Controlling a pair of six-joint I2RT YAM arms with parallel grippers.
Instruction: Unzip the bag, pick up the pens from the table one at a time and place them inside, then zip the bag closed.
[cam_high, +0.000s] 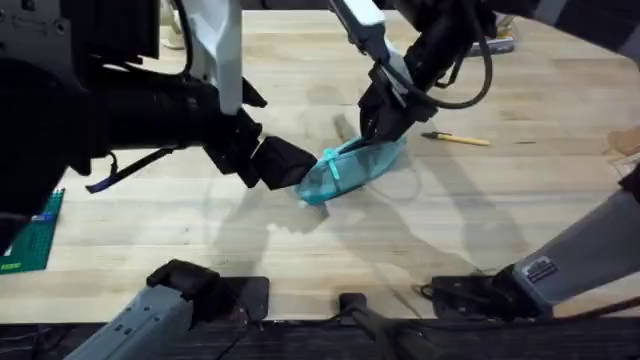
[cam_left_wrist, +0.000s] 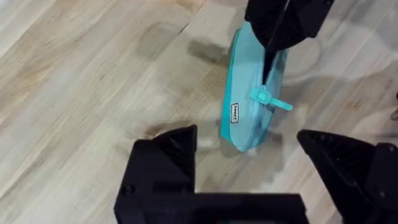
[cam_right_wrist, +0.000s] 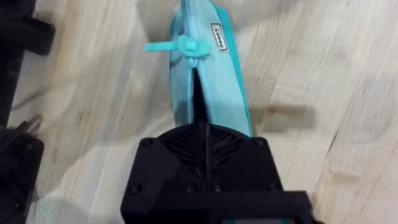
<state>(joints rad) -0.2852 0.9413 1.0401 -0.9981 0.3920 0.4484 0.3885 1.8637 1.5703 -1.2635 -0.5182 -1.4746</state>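
Observation:
The teal bag (cam_high: 352, 168) lies in the middle of the table (cam_high: 300, 250), its zip pull (cam_left_wrist: 268, 99) at the end nearer my left gripper. A dark slit runs along the zip from the pull (cam_right_wrist: 181, 46) to my right gripper (cam_right_wrist: 199, 140). That gripper (cam_high: 383, 120) is shut with its fingertips in the slit. My left gripper (cam_high: 285, 162) stands open just short of the bag's (cam_left_wrist: 249, 81) near end, and its fingers (cam_left_wrist: 166, 155) hold nothing. A yellow pen (cam_high: 457, 139) with a dark end lies on the wood to the right of the bag.
A green cutting mat (cam_high: 32, 235) lies at the table's left edge. Another small item (cam_high: 497, 45) rests at the back right, behind the right arm. Bare wood stretches in front of the bag toward the arm bases.

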